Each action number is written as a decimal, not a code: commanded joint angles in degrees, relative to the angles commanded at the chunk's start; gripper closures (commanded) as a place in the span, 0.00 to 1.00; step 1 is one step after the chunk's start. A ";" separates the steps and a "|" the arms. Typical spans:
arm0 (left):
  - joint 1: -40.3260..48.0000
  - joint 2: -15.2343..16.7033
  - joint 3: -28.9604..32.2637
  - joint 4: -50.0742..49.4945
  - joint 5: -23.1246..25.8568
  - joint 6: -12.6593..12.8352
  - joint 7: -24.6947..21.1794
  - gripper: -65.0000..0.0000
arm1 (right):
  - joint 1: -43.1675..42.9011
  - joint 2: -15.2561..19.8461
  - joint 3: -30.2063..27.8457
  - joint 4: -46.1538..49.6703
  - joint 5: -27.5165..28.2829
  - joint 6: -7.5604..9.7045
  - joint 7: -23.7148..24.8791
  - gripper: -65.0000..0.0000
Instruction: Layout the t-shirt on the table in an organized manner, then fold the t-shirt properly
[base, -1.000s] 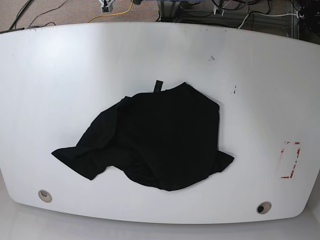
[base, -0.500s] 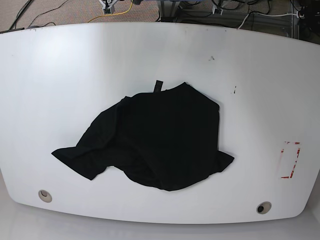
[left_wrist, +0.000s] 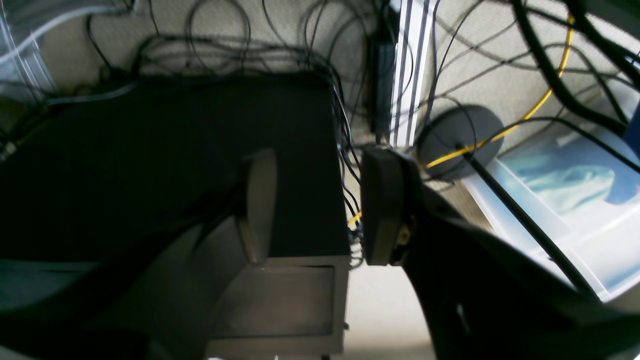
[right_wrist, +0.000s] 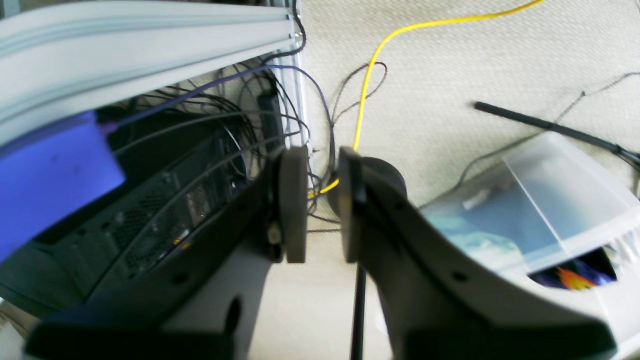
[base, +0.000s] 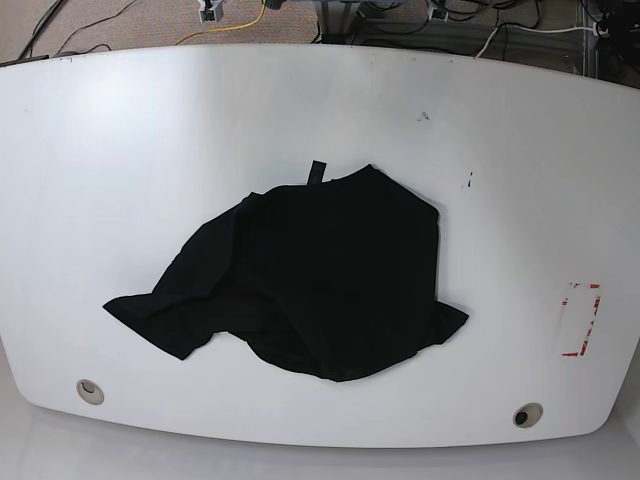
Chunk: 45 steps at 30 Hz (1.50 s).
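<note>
Nothing on the worktop (base: 520, 120) has moved since the earlier frame. In the base view, one black t-shirt (base: 330, 270) lies crumpled mid-worktop, near two grommet holes (base: 90, 392). It looks light, soft and limp, likely to bunch; the sleeve ends or outer corners seem the best holds. In the left wrist view, the left gripper (left_wrist: 315, 207) is open and empty, over floor clutter. In the right wrist view, the right gripper (right_wrist: 322, 205) is parted slightly, holding nothing.

left claw (left_wrist: 317, 210): disc (left_wrist: 450, 140) and bin (left_wrist: 560, 195) noted to view-right. right claw (right_wrist: 322, 210): disc partly beyond the fingertips, bin to view-right, cable (right_wrist: 425, 24) passing beyond.
</note>
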 joint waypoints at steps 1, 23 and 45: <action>1.47 -0.51 0.04 2.24 -0.05 0.16 -0.02 0.61 | -1.09 0.05 0.13 1.01 0.26 0.28 0.44 0.85; 15.96 -1.20 -0.70 28.85 -0.60 -0.32 6.96 0.58 | -19.12 -2.22 9.52 38.27 -1.31 -2.05 -3.47 0.85; 25.85 -2.00 -0.80 43.94 -0.61 -0.70 -0.19 0.57 | -26.59 0.14 10.68 48.31 3.45 -3.36 -2.18 0.83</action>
